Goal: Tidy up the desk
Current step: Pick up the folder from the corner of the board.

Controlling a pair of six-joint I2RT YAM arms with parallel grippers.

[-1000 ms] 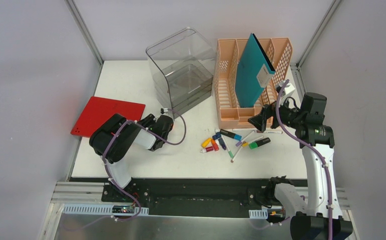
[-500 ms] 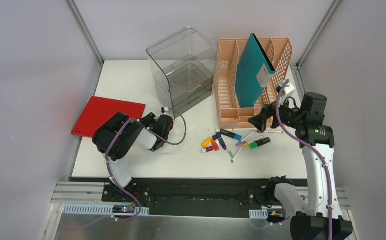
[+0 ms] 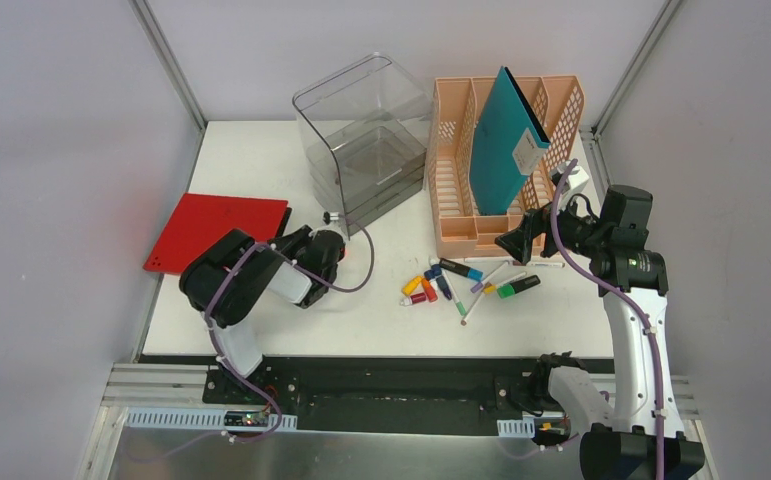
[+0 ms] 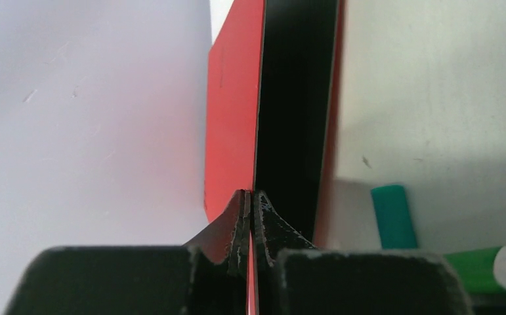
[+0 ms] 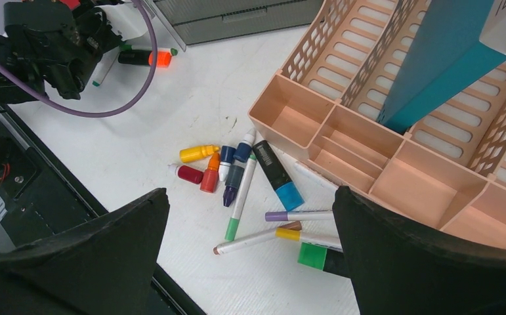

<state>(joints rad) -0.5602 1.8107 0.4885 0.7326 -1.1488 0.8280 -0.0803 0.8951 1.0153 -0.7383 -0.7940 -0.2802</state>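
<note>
At the desk's (image 3: 251, 150) left edge, tidying barely begun.
Left fingers (image 4: 242, 216) pinch the red folder (image 3: 216, 228); right fingers (image 5: 105, 249) gape wide near loose markers (image 3: 456, 282); teal folder (image 3: 506, 140) already racked.

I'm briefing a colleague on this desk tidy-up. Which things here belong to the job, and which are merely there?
Part of the job:
- desk
- red folder, pinched in the left claw
- loose markers
- peach file rack
- teal folder standing in it
- clear drawer box

Merely there:
- grey walls
- aluminium rails
- purple cables
</note>
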